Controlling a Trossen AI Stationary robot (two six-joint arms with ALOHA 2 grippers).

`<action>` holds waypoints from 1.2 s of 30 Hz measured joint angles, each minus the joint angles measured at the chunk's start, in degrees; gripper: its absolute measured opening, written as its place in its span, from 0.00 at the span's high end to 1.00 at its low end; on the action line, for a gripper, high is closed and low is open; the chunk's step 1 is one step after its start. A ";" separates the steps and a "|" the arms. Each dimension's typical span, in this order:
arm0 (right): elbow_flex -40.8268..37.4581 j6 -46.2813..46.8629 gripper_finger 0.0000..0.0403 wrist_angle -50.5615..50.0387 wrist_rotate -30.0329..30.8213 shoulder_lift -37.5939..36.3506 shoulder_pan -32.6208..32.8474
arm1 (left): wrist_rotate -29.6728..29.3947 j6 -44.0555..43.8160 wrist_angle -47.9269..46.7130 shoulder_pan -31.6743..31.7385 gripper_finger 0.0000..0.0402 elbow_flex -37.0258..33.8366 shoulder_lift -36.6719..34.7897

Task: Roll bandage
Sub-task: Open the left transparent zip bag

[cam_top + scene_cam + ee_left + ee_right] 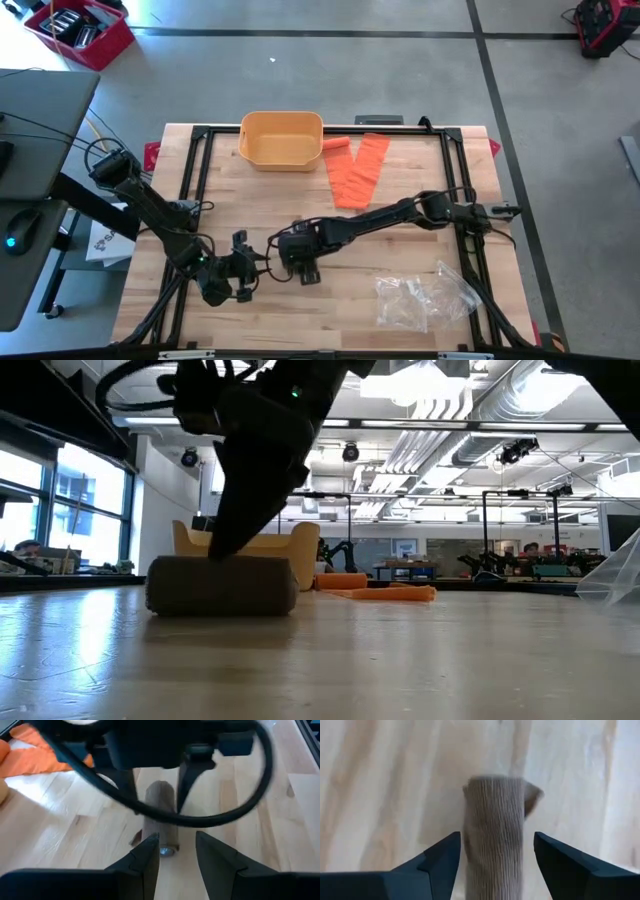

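A wooden table [250, 200] seen from above, with two dark robot arms meeting near its front centre; a tan-grey rolled bandage [222, 585] lies on its side on the bare wood there, a short cylinder with ribbed fabric and a loose flap at one end.

The right gripper [496, 857] reaches in from the right side of the table and stands over the roll; its two fingers are spread apart, one on each side of the bandage [495, 830], with a sliver of table showing between each finger and the fabric, so it is not clamping the roll.

The left gripper [177, 852] comes from the left side of the table and points at the near end of the roll [161, 822]; its fingers are also parted, with the end of the roll just ahead of the gap and nothing held between them.

Farther back on the table sits a yellow tub [282, 140]; just beside it lies an orange cloth [358, 170], partly unrolled into a flat strip; a crumpled clear plastic bag [425, 295] rests near the front right corner.
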 joint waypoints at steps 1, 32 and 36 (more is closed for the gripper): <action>0.83 -0.01 0.40 -1.13 1.09 -0.01 0.00 | 0.01 0.00 0.17 0.00 0.70 -0.01 0.01; 3.59 61.53 0.43 -37.13 -10.81 -8.41 33.26 | -3.48 4.85 28.69 -2.82 0.70 -8.50 0.00; -3.51 61.01 0.43 -31.24 -11.04 -8.37 33.67 | -3.52 8.99 31.51 -2.81 0.70 -8.50 0.00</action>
